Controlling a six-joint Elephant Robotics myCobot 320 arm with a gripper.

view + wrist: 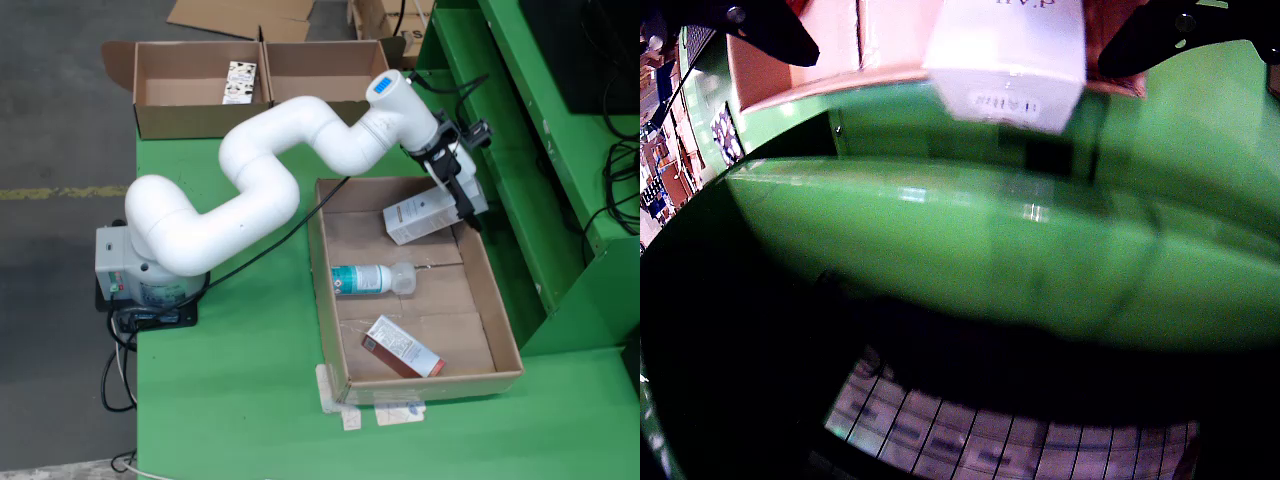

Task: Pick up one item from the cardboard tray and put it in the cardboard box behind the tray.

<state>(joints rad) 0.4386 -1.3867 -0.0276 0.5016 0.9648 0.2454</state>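
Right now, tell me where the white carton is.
In the view from above, the white carton sits at the claw, over the tray's upper right corner, above the bottle.

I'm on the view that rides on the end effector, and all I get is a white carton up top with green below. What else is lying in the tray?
Observer: From above, a clear bottle lies mid-tray and a red-and-white carton lies nearer the bottom edge.
Operator: Where's the end effector over the tray?
Observer: The end effector is at the top right corner of the tray, by the white carton.
Operator: Is the box behind empty?
Observer: No, the left cardboard box holds one patterned carton.
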